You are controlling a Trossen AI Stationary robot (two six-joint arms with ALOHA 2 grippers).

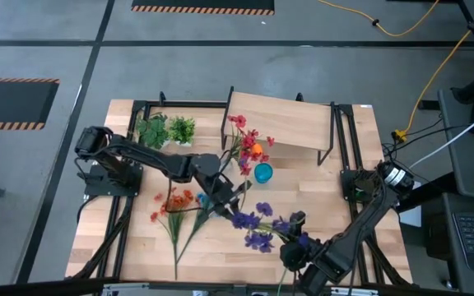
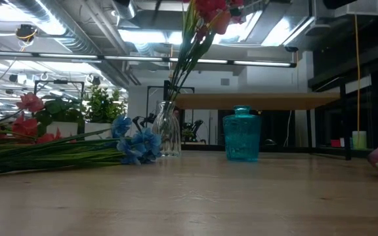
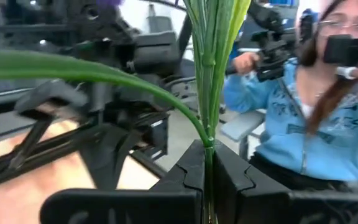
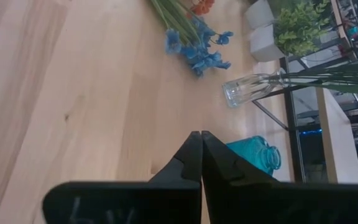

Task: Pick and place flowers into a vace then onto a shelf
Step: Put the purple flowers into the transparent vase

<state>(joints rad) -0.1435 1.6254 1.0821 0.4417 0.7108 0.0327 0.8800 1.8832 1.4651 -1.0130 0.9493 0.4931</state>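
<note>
Purple spray point(image 1: 249, 220), light with a thin whippy stem point(image 3: 207, 93), is held low on the stem by the left claw point(image 3: 207, 180) near the clear vase point(image 2: 168, 131); right claw point(image 4: 201, 155) closed, empty.

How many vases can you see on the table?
2. A clear glass vase stands in front of the shelf with red and pink flowers in it. A blue-green vase stands empty right beside it. No others show, though one could be hidden.

2 matte black jointed arms on black bases, each end effector point(image 4: 201, 163) with angular black fingers.
</note>
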